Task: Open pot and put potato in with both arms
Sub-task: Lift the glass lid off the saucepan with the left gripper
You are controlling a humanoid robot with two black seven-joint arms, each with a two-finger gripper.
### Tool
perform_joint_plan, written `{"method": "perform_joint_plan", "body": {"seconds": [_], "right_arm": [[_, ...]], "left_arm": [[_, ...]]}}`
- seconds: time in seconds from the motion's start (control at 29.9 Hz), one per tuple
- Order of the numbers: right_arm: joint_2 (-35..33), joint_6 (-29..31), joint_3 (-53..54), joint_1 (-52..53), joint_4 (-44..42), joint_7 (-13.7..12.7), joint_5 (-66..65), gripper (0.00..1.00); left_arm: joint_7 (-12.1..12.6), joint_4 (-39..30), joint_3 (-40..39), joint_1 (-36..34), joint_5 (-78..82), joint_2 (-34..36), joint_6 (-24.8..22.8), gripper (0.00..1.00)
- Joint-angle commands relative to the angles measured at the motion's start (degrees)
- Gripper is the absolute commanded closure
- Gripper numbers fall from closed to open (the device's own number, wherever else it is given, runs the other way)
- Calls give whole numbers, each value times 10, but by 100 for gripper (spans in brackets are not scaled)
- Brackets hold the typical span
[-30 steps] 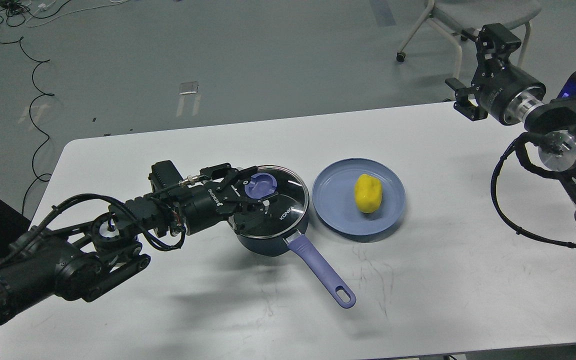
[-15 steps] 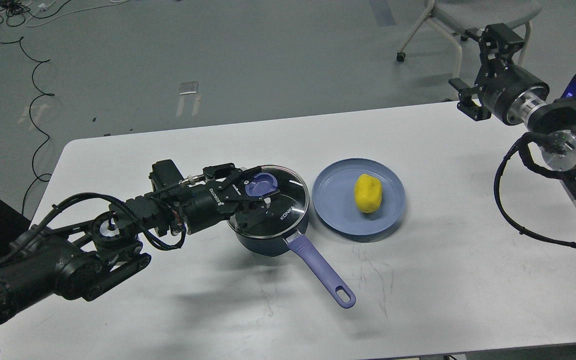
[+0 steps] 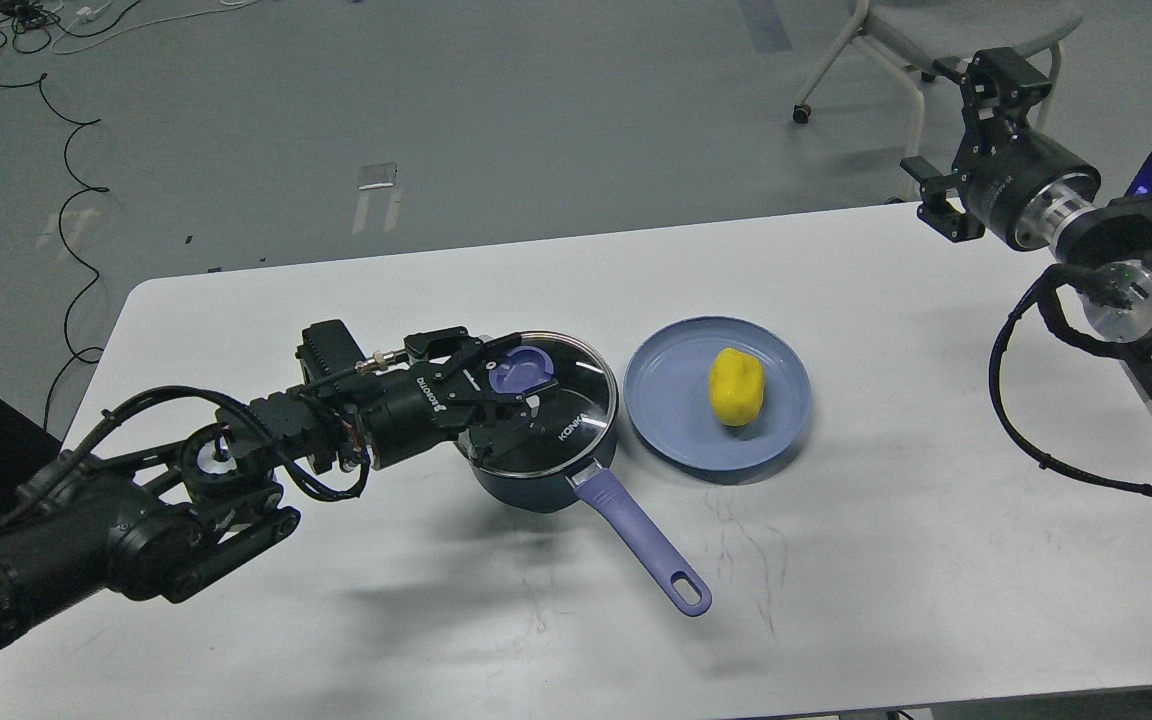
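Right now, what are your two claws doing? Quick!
Left gripper: closed around the purple knob of the pot lid.
Right gripper: open, holding nothing, up beyond the table's far edge.

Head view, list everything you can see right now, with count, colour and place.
Dark blue saucepan with purple handle: one, table centre, handle toward the near edge.
Glass lid with purple knob: one, clear, on the saucepan.
Round blue plate: one, right of the saucepan.
Yellow potato: one, on the plate.
White table: one, under everything.
Office chair: one, grey, top right, on the floor.
Cables: black, on the floor, far left.
Left gripper: black, around the lid knob.
Right gripper: black, raised, far right.
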Motion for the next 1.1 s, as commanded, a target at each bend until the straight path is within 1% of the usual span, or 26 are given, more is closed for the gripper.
{"method": "perform_joint_plan", "body": {"seconds": [0.0, 0.23, 0.43, 0.8, 0.87, 0.94, 1.07], "right_arm": [[0, 0, 0, 0, 0, 0, 0, 0], [0, 0, 0, 0, 0, 0, 0, 0], [0, 0, -4, 1, 0, 0, 0, 0], [1, 1, -9, 5, 0, 0, 0, 0], [1, 1, -10, 7, -1, 0, 0, 0], [1, 0, -10, 7, -1, 0, -1, 0], [1, 1, -10, 7, -1, 0, -1, 0]], "left_arm": [[0, -28, -1, -7, -2, 17, -1, 55], [0, -35, -1, -41, -22, 33, -1, 55], [0, -35, 0, -42, -25, 68, -2, 55], [0, -33, 0, -37, -90, 166, -1, 56], [0, -30, 1, -32, -96, 182, -1, 56], [0, -28, 0, -6, -96, 200, 1, 56], [0, -26, 1, 19, -97, 208, 3, 56]]}}
